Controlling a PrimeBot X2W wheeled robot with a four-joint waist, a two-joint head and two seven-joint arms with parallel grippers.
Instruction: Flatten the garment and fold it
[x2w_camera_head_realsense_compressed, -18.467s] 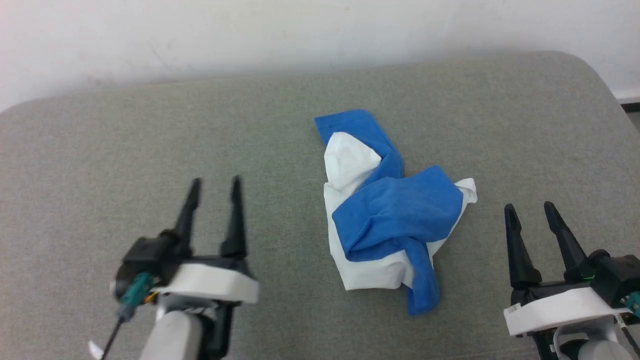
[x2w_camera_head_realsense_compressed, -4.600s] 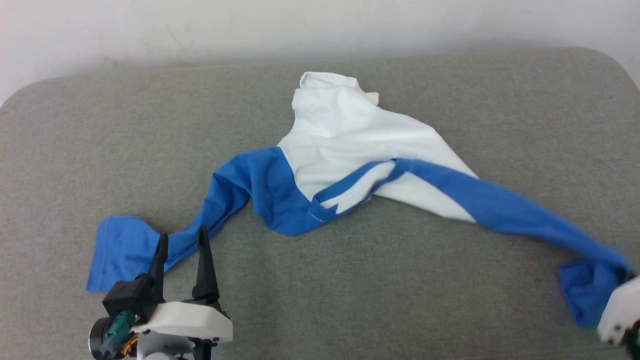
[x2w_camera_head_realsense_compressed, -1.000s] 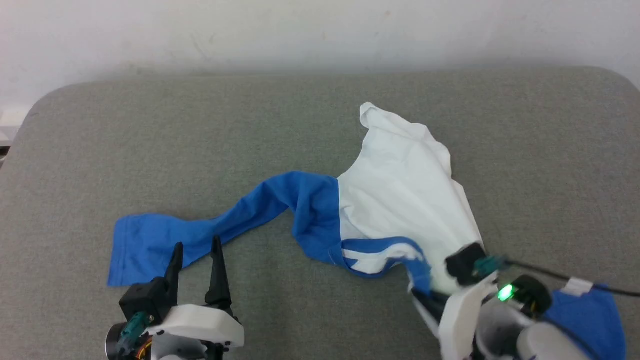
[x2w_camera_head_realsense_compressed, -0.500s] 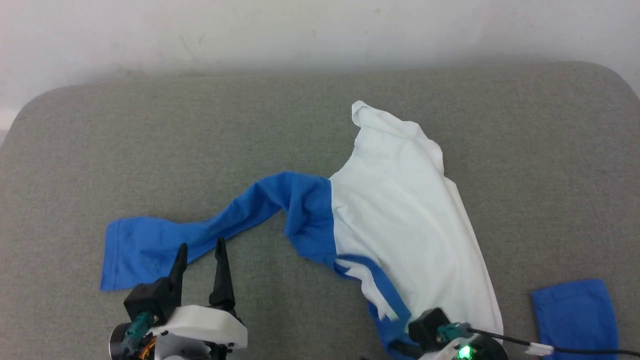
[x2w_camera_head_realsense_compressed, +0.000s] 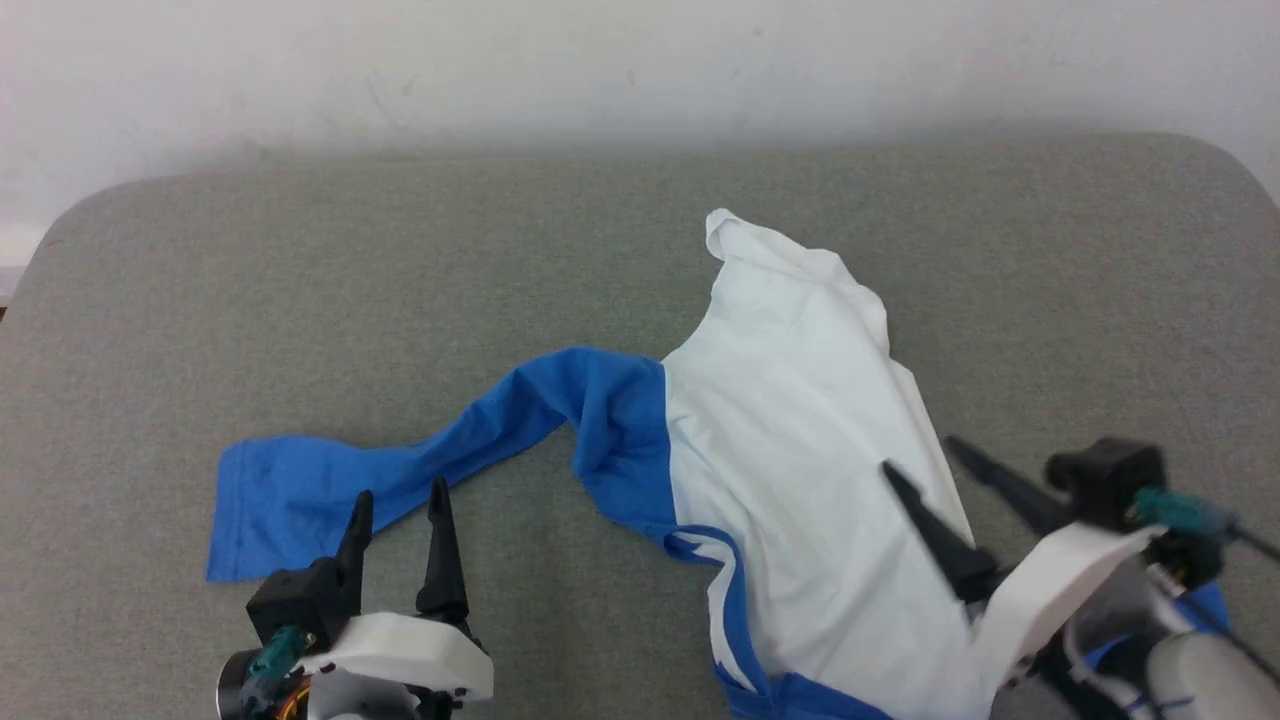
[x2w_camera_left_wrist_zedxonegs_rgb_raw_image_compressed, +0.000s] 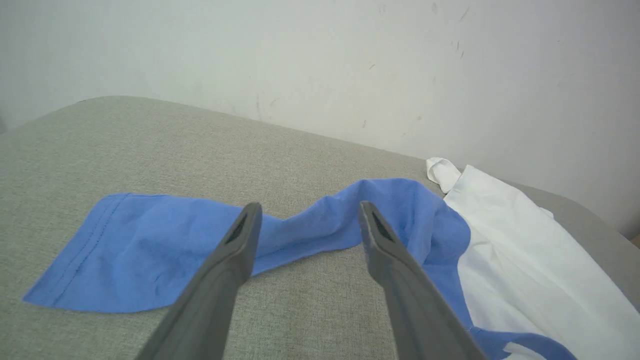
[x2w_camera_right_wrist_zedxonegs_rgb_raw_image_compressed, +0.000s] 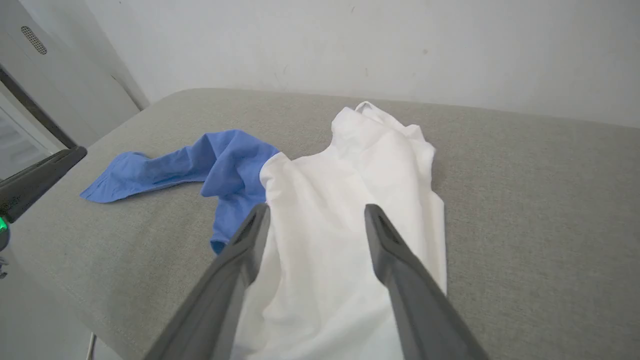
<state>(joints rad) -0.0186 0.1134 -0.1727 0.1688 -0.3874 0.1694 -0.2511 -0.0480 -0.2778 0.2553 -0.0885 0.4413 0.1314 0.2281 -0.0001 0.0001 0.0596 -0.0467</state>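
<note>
The garment (x2w_camera_head_realsense_compressed: 800, 430) lies on the grey cushion, its white body running from the middle toward the lower right, with one blue sleeve (x2w_camera_head_realsense_compressed: 400, 470) stretched out to the left. In the left wrist view the sleeve (x2w_camera_left_wrist_zedxonegs_rgb_raw_image_compressed: 150, 240) lies just beyond my open left gripper (x2w_camera_left_wrist_zedxonegs_rgb_raw_image_compressed: 305, 212), whose fingers hold nothing. That left gripper (x2w_camera_head_realsense_compressed: 398, 497) sits at the lower left, tips by the sleeve's near edge. My right gripper (x2w_camera_head_realsense_compressed: 918, 455) is open at the lower right, fingers raised over the white body's right edge. In the right wrist view, white cloth (x2w_camera_right_wrist_zedxonegs_rgb_raw_image_compressed: 345, 200) spreads beneath its empty fingers (x2w_camera_right_wrist_zedxonegs_rgb_raw_image_compressed: 315, 212).
The grey cushioned surface (x2w_camera_head_realsense_compressed: 300, 300) has rounded corners and ends at a pale wall (x2w_camera_head_realsense_compressed: 600, 70) behind. A dark edge of something with a green light (x2w_camera_right_wrist_zedxonegs_rgb_raw_image_compressed: 30, 185) shows at the left of the right wrist view. A bit of blue cloth (x2w_camera_head_realsense_compressed: 1205, 605) shows behind the right wrist.
My right gripper has opened, let go of the garment and swung up to the right, over the white body. The collar end now lies nearer the front edge. The left gripper has stayed put.
</note>
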